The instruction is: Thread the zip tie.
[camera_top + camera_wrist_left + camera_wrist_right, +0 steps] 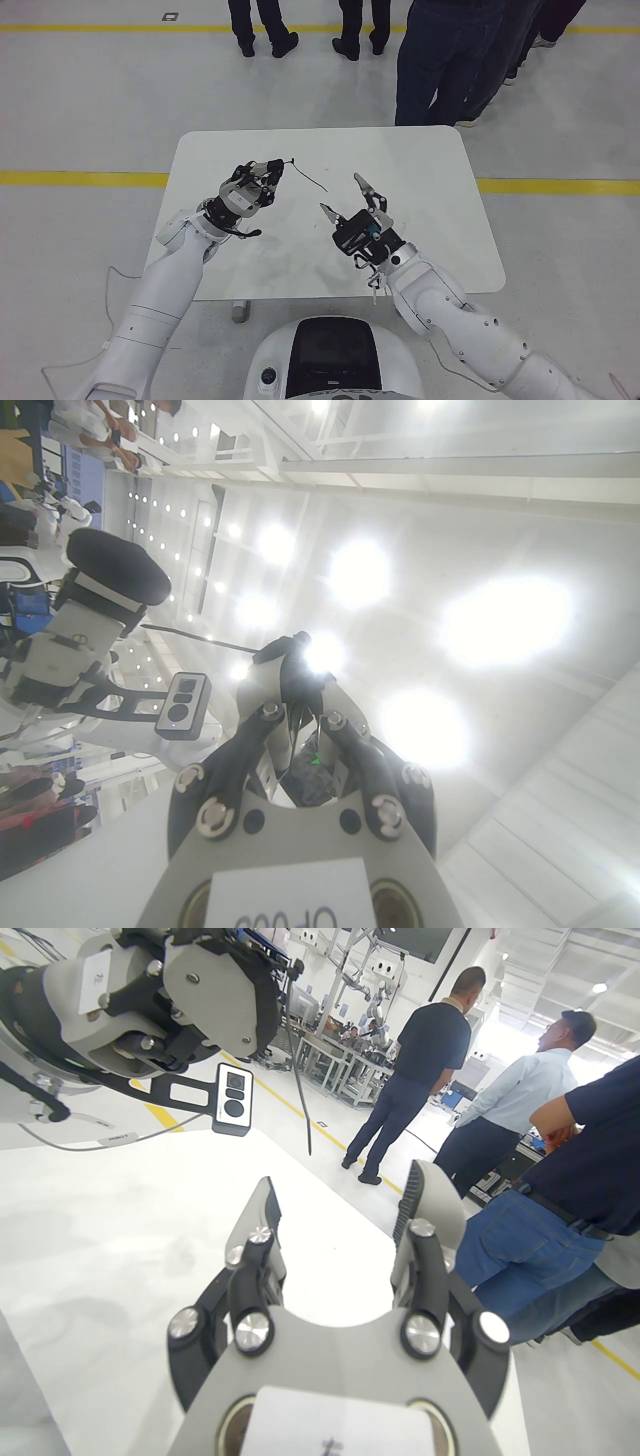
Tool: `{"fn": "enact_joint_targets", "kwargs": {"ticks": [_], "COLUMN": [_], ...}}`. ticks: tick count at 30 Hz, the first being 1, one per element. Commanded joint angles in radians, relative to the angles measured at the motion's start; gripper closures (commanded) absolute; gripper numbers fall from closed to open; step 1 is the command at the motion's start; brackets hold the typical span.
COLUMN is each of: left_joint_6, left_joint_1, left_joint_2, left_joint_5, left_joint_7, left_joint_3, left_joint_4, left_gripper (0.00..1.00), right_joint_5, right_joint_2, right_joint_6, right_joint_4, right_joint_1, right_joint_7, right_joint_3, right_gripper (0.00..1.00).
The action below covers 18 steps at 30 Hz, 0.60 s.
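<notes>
Right gripper (341, 194), jaws spread wide and empty, hangs over the bench (440, 230) at 4 o'clock from the left gripper (271, 172), which pinches a black zip tie (308, 177) whose tail points toward 4 o'clock.

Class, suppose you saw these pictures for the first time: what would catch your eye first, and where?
The thin black zip tie stands out most, sticking out of the shut left gripper over the white table. Facing it, the right gripper is open with its jaws spread wide and nothing between them.
</notes>
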Motion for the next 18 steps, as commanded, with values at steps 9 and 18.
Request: {"fn": "enact_joint_targets", "kwargs": {"ticks": [9, 18], "left_joint_6": [-0.003, 0.051], "left_joint_1": [0.003, 0.053], "left_joint_2": [0.000, 0.023], "left_joint_5": [-0.001, 0.045], "left_joint_7": [0.015, 0.026], "left_joint_3": [-0.001, -0.069], "left_joint_4": [-0.005, 0.031], "left_gripper": [1.00, 1.00], "right_joint_5": [0.031, 0.254], "right_joint_2": [-0.002, 0.013], "right_joint_6": [-0.021, -0.277], "right_joint_4": [0.005, 0.022], "right_joint_1": [-0.007, -0.044], "right_joint_7": [-0.005, 0.020], "right_joint_3": [0.011, 0.143], "right_gripper": [0.00, 0.00]}}
